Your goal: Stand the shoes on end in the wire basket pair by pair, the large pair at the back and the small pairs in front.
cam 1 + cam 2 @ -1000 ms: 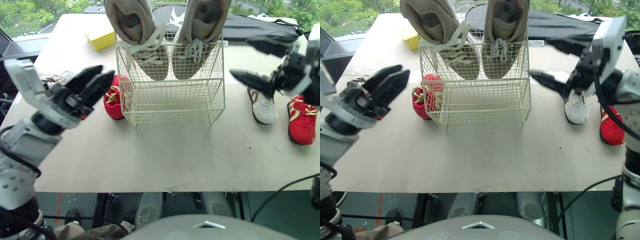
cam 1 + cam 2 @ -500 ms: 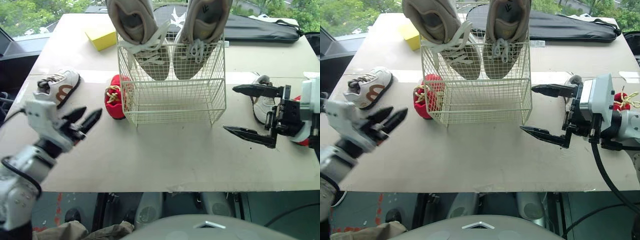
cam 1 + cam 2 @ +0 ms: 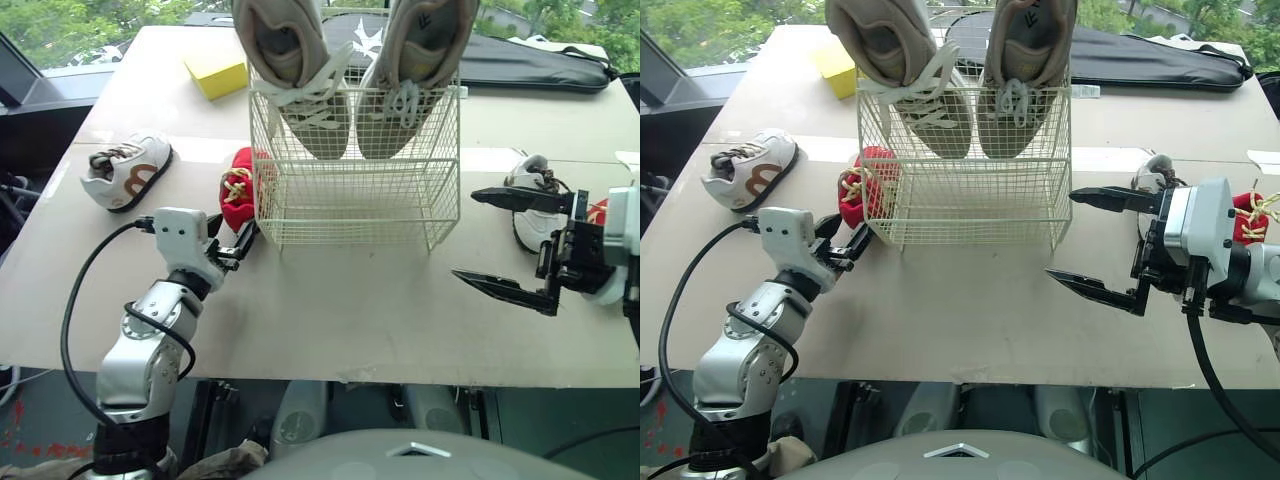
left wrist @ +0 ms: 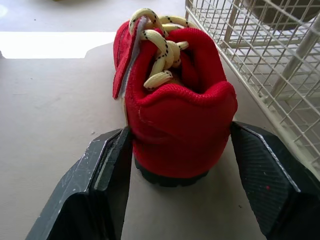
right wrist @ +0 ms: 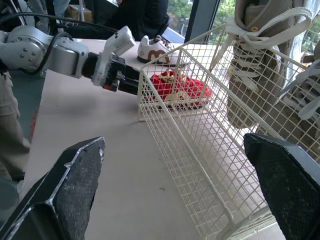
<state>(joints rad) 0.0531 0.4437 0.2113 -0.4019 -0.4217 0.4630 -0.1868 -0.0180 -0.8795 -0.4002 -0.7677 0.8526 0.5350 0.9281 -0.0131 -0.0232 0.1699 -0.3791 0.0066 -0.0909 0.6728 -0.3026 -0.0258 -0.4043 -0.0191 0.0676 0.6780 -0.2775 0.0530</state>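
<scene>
Just left of the wire basket (image 3: 350, 205), a small red shoe (image 4: 175, 125) lies on the bench (image 3: 350, 310); L gripper (image 3: 243, 243) jaws hug its heel, apparently gripping. R gripper (image 3: 465, 235) hovers right of basket, jaws wide, holding nothing. Large beige pair (image 3: 300, 90) stands on end at basket's back.
</scene>
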